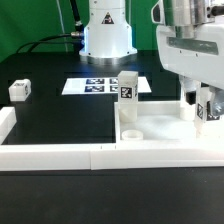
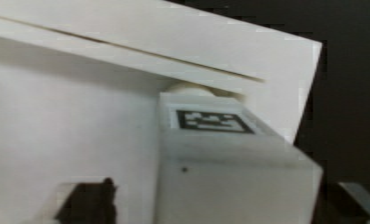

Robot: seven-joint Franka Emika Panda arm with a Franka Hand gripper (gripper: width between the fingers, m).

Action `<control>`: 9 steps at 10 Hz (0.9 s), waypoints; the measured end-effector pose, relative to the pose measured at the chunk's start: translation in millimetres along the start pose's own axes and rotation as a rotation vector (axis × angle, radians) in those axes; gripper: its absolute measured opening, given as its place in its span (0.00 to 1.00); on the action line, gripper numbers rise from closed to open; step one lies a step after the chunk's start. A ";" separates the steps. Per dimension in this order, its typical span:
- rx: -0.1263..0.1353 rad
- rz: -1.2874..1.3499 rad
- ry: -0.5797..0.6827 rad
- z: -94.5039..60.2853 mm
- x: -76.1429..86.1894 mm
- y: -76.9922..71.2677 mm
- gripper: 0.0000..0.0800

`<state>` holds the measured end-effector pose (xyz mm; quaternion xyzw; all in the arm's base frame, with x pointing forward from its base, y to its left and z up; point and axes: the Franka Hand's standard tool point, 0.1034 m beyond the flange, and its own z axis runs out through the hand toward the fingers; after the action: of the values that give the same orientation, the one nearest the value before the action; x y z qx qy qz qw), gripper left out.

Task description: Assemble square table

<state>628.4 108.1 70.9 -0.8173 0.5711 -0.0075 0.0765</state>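
Observation:
The white square tabletop (image 1: 155, 128) lies on the black table with its raised rim up; it also shows in the wrist view (image 2: 75, 110). One tagged white leg (image 1: 127, 88) stands upright at its far corner. A second tagged leg (image 1: 206, 104) stands at the tabletop's corner on the exterior view's right. My gripper (image 1: 198, 108) is around this leg. In the wrist view the leg (image 2: 226, 150) lies between my fingers (image 2: 93, 200), with a narrow gap on each side, so the jaws look open. My gripper (image 2: 226, 196) is centred on it. A third leg (image 1: 19, 90) lies on the exterior view's left.
The marker board (image 1: 98, 85) lies flat behind the tabletop, in front of the robot base (image 1: 106, 35). The long low white border wall (image 1: 60, 155) runs along the front and up the exterior view's left side.

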 end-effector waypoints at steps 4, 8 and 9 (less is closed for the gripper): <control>0.006 -0.609 0.023 1.1 2.7 -1.4 0.81; -0.036 -1.036 0.054 -0.4 -14.5 -9.1 0.81; -0.033 -0.992 0.052 -0.2 -12.2 -8.4 0.81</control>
<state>632.0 122.3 73.2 -0.9912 0.1151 -0.0543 0.0364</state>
